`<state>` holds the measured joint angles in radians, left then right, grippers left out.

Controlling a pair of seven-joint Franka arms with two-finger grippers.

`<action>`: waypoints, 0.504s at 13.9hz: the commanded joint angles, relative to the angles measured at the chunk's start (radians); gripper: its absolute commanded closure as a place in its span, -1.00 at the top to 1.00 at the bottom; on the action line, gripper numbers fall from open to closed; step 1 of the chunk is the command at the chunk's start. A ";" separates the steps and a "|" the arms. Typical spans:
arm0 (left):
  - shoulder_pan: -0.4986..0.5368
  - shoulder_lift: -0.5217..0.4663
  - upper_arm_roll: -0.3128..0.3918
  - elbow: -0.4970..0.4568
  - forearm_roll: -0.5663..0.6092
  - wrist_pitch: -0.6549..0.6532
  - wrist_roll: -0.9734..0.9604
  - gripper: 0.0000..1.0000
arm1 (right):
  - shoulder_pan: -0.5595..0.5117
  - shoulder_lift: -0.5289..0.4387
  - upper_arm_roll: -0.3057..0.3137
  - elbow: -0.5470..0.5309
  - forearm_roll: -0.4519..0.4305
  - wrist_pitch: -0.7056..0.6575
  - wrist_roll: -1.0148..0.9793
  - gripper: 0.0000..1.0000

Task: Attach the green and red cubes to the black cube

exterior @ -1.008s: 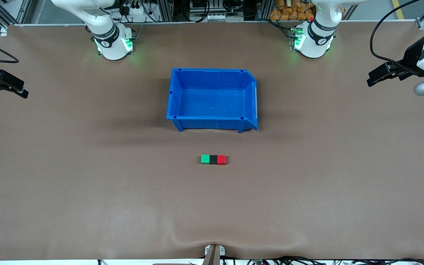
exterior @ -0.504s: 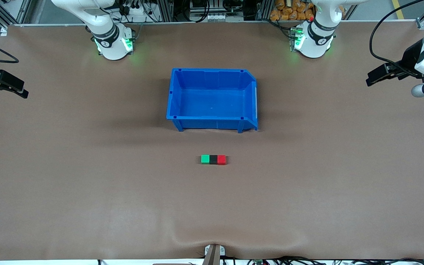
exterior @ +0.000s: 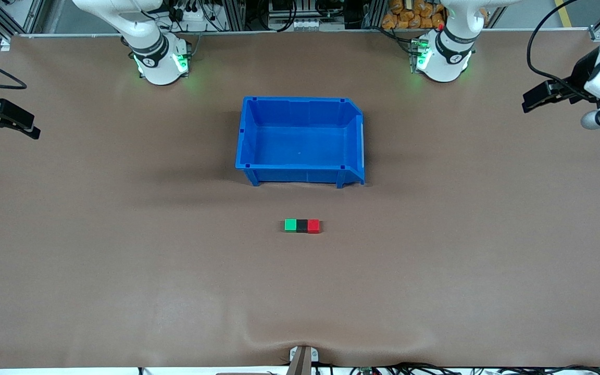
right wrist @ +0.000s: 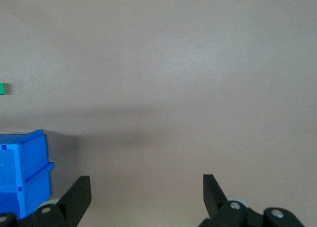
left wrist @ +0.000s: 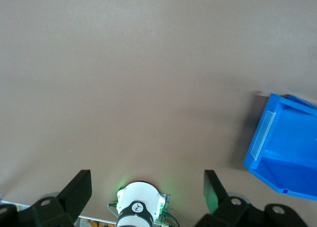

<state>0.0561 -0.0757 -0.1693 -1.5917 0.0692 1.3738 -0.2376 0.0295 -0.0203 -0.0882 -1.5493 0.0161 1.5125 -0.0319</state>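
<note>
While cubes (exterior: pixel 302 225) joined, both end effectors open.

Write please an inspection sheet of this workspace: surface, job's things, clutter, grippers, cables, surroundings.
Surface: brown mat, a wrinkle at the edge nearest the front camera.
Job's things: green cube, black cube and red cube touching in one row, black in the middle, nearer the front camera than the bin.
Clutter: bin, nothing in it.
Grippers: left gripper open, over its end of the table; right gripper open, over its end; both hold nothing.
Cables: black cable looping to the left arm.
Surroundings: metal frames and wiring past the bases.
</note>
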 commanded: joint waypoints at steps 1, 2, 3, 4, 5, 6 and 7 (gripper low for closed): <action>0.005 -0.065 -0.012 -0.058 0.023 0.055 0.033 1.00 | 0.003 0.000 0.004 0.005 0.001 -0.002 0.015 1.00; 0.007 -0.087 -0.012 -0.091 0.020 0.089 0.064 1.00 | 0.003 0.000 0.004 0.005 0.001 -0.002 0.015 1.00; 0.008 -0.087 -0.012 -0.093 0.020 0.096 0.076 1.00 | 0.003 0.000 0.004 0.005 0.001 -0.002 0.015 1.00; 0.008 -0.084 -0.010 -0.086 0.017 0.097 0.096 1.00 | 0.003 0.000 0.004 0.005 0.001 -0.002 0.015 1.00; 0.008 -0.082 -0.009 -0.083 0.008 0.102 0.119 1.00 | 0.003 0.000 0.004 0.005 0.001 -0.002 0.015 1.00; 0.010 -0.081 -0.003 -0.079 -0.002 0.120 0.145 1.00 | 0.003 0.000 0.004 0.005 0.001 -0.002 0.015 1.00; 0.011 -0.078 0.001 -0.077 -0.015 0.140 0.168 1.00 | 0.004 0.002 0.004 0.005 0.001 -0.002 0.015 1.00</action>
<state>0.0569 -0.1316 -0.1736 -1.6473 0.0710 1.4738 -0.1221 0.0297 -0.0200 -0.0865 -1.5493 0.0162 1.5125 -0.0319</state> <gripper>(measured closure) 0.000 0.000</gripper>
